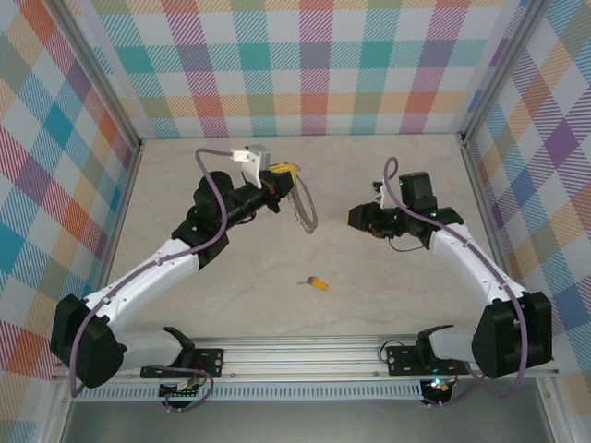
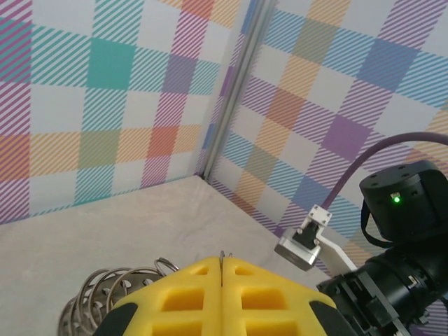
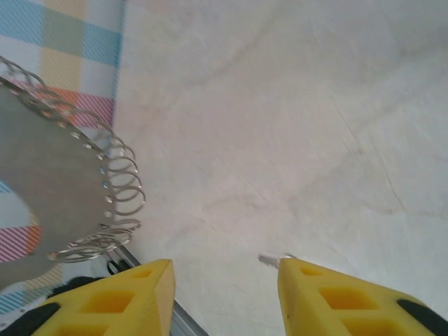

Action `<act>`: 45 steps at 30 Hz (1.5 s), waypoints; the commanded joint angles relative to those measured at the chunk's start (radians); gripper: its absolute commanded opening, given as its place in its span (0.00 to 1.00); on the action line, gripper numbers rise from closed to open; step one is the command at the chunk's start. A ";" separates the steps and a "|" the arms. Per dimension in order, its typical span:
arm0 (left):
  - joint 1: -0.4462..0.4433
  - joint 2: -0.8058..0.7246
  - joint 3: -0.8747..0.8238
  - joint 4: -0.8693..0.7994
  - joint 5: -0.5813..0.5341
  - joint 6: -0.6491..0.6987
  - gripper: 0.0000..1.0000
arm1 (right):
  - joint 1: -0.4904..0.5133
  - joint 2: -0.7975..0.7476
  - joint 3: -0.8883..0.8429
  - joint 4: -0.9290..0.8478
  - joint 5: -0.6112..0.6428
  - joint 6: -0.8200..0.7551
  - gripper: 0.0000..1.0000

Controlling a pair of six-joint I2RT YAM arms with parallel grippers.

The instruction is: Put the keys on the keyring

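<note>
Two arms (image 1: pixel 152 272) of mine over beige worktop (image 1: pixel 388 305), plaid walls (image 1: pixel 305 65) around. Left gripper (image 1: pixel 284 174) near far edge, left fingers (image 2: pixel 182 297) pressed together on keyring (image 1: pixel 301 210); loop dangles, lower coils cut off in left wrist view. Right gripper (image 1: pixel 355 218) beside ring toward right edge, right fingers (image 3: pixel 133 297) apart, gap bare. Key (image 1: pixel 317 283) on worktop toward near edge, detail too small. Grey speck (image 3: pixel 269 260) at right fingertip: cannot tell what.
</note>
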State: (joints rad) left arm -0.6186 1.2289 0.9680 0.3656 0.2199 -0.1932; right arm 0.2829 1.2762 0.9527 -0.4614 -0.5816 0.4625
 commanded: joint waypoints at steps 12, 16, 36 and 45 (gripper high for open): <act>0.014 -0.190 -0.124 -0.028 -0.086 0.040 0.00 | 0.285 0.132 -0.089 -0.038 0.321 0.274 0.28; 0.016 -0.212 -0.138 -0.030 -0.090 0.038 0.00 | 0.330 0.174 -0.085 -0.025 0.357 0.365 0.29; 0.025 -0.269 -0.224 0.033 -0.093 0.011 0.00 | 0.447 0.426 0.059 -0.005 0.374 0.483 0.32; 0.033 -0.274 -0.226 0.050 -0.084 0.005 0.00 | 0.452 0.468 0.076 -0.007 0.362 0.477 0.31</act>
State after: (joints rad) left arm -0.5987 0.9810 0.7418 0.3408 0.1299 -0.1715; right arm 0.7284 1.7332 1.0046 -0.4606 -0.2169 0.9314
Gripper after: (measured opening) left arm 0.049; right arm 0.312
